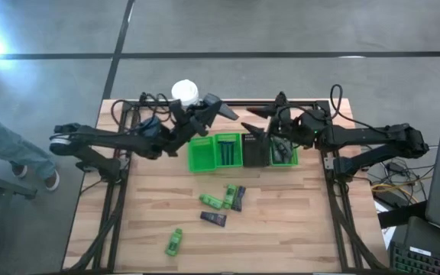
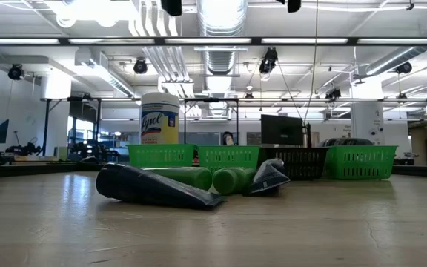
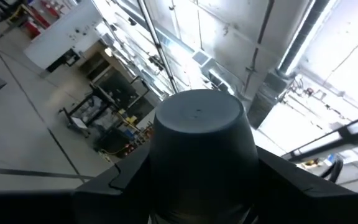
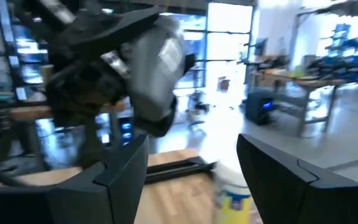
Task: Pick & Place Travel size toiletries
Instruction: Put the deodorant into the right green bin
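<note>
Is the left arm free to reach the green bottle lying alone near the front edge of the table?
No: the green bottle lies apart from the other items, nothing stands over it, but the left gripper, raised above the trays, already holds a dark item.

Desk [image 1: 296, 229]: fills the lower middle of the high view.
Trays [image 1: 202, 153]: a row across the desk's upper middle.
Jar [image 1: 185, 92]: above the row's left end, at the desk's upper edge.
Toiletries [image 1: 224, 200]: a loose cluster below the trays, centre frame.
Lone bottle [image 1: 174, 241]: lower left of that cluster, well apart.
Left end effector [image 1: 224, 111]: above the row's left trays.
Right end effector [image 1: 256, 122]: above the row's middle.
</note>
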Action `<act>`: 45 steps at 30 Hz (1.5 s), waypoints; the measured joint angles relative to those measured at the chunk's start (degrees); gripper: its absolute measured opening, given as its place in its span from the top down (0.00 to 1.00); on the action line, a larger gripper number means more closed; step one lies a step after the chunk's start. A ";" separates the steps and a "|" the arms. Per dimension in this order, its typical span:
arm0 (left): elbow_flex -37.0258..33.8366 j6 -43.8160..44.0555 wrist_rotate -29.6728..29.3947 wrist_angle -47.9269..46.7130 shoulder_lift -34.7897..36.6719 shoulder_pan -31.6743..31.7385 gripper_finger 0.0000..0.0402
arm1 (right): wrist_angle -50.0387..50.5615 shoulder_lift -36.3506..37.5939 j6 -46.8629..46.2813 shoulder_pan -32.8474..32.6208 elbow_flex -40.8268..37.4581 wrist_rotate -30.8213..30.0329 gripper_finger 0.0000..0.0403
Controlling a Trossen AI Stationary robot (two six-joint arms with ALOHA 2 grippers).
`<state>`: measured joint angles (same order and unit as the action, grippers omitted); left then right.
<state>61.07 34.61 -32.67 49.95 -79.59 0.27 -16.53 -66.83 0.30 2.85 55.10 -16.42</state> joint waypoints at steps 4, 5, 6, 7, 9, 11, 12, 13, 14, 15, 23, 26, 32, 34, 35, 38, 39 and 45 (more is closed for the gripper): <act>2.87 0.02 1.10 -1.03 -2.96 1.13 0.47 | 0.11 0.00 4.68 0.00 0.44 -2.04 0.37; 3.60 0.04 1.40 -0.97 -3.71 1.40 0.47 | 0.11 0.00 5.60 0.00 0.49 -2.08 0.36; 4.11 0.04 1.89 -1.04 -4.32 1.66 0.47 | 0.05 0.00 6.11 0.00 0.52 -2.08 0.35; 4.66 0.05 2.13 -1.14 -4.92 1.97 0.47 | 0.08 0.00 6.17 0.00 0.52 -2.09 0.34; 5.95 0.11 3.27 -0.97 -6.05 2.64 0.47 | 0.08 0.00 5.92 0.00 0.43 -2.19 0.33; 6.99 0.84 4.73 -1.00 -7.00 3.29 0.47 | 0.08 0.00 5.92 0.00 0.30 -2.23 0.32; 7.64 1.49 5.29 -0.97 -7.52 3.52 0.47 | 0.09 0.00 5.92 0.00 0.28 -2.23 0.31; 7.95 1.81 5.75 -1.17 -7.87 3.65 0.47 | 0.08 0.00 5.90 0.00 0.28 -2.26 0.31; 8.33 2.01 5.87 -1.61 -8.37 3.68 0.47 | 0.08 0.00 5.89 0.00 0.28 -2.67 0.30; 8.75 2.07 6.06 -1.93 -8.81 3.71 0.47 | 0.06 0.00 5.94 0.00 0.28 -3.19 0.30; 9.15 4.99 6.19 -3.52 -10.81 3.67 0.47 | 0.31 0.00 6.64 0.14 0.19 -3.30 0.32; 9.15 5.35 6.18 -3.48 -10.82 3.68 0.47 | 1.81 0.00 8.18 0.22 0.15 -3.33 0.37; 9.15 5.95 6.15 -4.64 -10.82 3.68 0.47 | 2.84 0.00 8.75 0.21 0.10 -3.28 0.48; 9.15 6.29 6.14 -5.82 -10.84 3.64 0.47 | 2.89 0.02 8.74 0.55 0.10 -3.28 0.51; 9.15 6.36 6.12 -6.25 -10.86 3.55 0.47 | 2.93 0.00 8.74 0.59 0.06 -3.28 0.52; 9.15 6.40 6.01 -6.42 -10.87 3.37 0.47 | 3.08 0.00 8.74 0.89 -0.03 -3.06 0.55; 9.15 6.40 6.03 -6.40 -10.87 3.37 0.47 | 3.09 0.00 8.74 0.90 -0.03 -3.06 0.56; 9.13 6.21 5.90 -7.09 -10.87 3.30 0.47 | 3.36 0.00 7.96 0.90 -0.05 -3.06 0.63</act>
<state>70.20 40.82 -26.77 42.86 -90.45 3.57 -13.17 -66.83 8.27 3.75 55.05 -19.49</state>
